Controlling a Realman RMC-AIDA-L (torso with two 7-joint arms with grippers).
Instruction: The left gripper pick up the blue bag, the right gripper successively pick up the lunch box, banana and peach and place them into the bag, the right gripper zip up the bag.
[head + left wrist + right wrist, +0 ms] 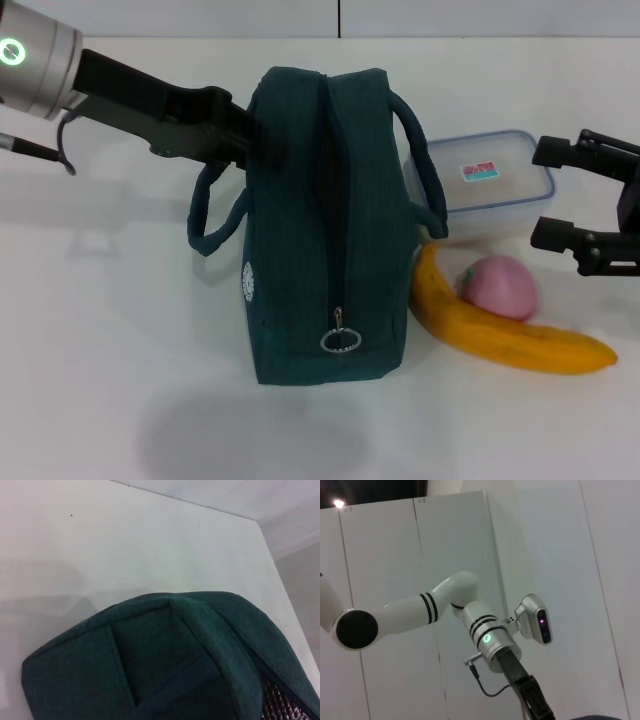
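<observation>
White worktop (120,380) fills the head view, with a pale wall behind it. On it stands the blue bag (325,240), upright, its zipper line running along the top toward the silver ring pull (340,341) at the near end. The left hand (245,135) reaches in from the left and meets the far upper edge of the bag; whether its fingers are apart or clamped on the fabric I cannot tell, because the bag hides them. A shadow lies on the worktop below the bag, so I judge it may be lifted a little, but this is not sure.

The left wrist view shows the end of the bag close up, and at one corner a silver lining is visible, so the zipper seems at least partly undone.

To the right of the bag, the lunch box (485,185) lies on the worktop, touching the bag's side handle. Near it are the banana (510,340) and the peach (500,287), the peach resting against the banana. The right hand (590,200) hovers just beside the lunch box, fingers apart and holding nothing.

By my judgement only step 1 is in progress. All 3 items wait outside, and zipping remains.
</observation>
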